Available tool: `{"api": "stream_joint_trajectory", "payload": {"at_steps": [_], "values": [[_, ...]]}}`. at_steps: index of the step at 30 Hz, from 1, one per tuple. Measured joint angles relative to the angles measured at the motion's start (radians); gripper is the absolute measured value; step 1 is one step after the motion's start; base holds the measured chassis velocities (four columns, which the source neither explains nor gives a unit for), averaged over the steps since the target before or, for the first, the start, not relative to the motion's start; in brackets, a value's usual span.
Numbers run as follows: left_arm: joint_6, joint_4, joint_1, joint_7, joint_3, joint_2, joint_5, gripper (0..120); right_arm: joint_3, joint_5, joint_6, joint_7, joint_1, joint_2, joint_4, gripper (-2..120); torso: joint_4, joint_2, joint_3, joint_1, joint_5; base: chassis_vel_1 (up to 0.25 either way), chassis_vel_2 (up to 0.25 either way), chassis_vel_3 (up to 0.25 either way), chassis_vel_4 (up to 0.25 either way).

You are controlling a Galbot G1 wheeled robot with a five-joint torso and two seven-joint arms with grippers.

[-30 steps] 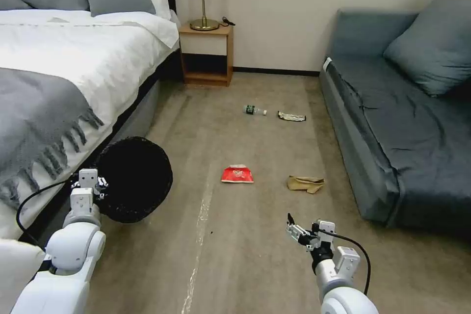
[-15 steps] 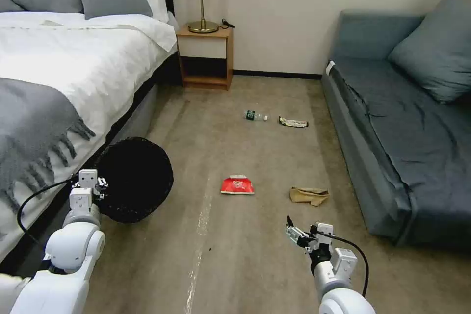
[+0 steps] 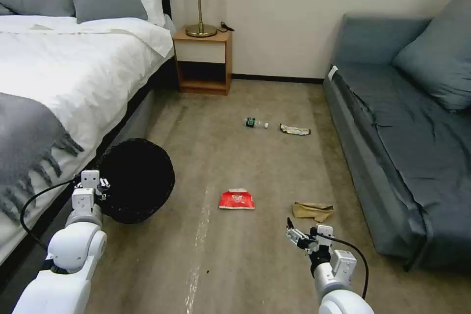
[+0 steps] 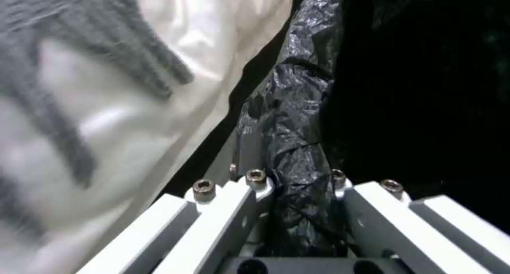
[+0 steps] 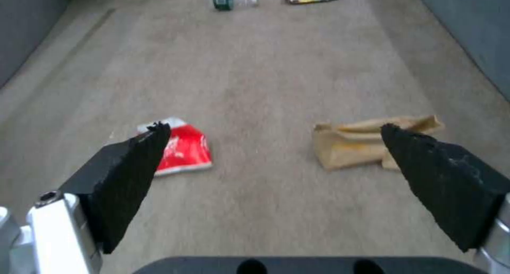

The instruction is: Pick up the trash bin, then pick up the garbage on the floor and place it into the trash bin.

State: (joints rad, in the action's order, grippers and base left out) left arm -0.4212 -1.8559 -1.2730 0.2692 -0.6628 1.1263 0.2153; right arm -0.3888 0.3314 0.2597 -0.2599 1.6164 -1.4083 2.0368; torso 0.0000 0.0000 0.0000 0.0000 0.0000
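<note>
Round trash bin [image 3: 137, 180] down by the bed side, mouth tipped toward the camera, crinkled black liner [image 4: 297, 118] filling it and folded over the rim, rim pinched in the left claw [image 3: 99, 189]. Out on the floor, four bits of garbage, all lying flat and apart. Nearest: red snack packet [image 3: 237, 199], white strip along its far edge, and to its right a crumpled brown paper bag [image 3: 313, 210], flattened and creased. Farther off toward the nightstand: small clear bottle [image 3: 255, 123] on its side, green label, white cap pointing right, and just beside it a shiny gold-white wrapper [image 3: 295, 130], stretched out lengthwise.
</note>
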Motion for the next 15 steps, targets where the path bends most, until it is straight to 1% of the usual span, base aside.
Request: {"api": "stream_joint_trajectory", "payload": {"at_steps": [8,15], "values": [[0.008,0.005,-0.010,-0.002,0.007,0.005,-0.009,3,0.001,-0.008,-0.010,0.005,-0.003,-0.002,-0.014,100,0.0000,0.000,0.000,0.000,0.0000,-0.146,0.138,0.140,-0.127],[0.009,0.005,-0.009,-0.002,0.012,0.007,-0.012,3,-0.001,-0.008,-0.021,0.005,0.000,0.000,-0.021,100,-0.0001,0.000,0.000,0.000,-0.0001,-0.150,0.154,0.152,-0.153]]}}
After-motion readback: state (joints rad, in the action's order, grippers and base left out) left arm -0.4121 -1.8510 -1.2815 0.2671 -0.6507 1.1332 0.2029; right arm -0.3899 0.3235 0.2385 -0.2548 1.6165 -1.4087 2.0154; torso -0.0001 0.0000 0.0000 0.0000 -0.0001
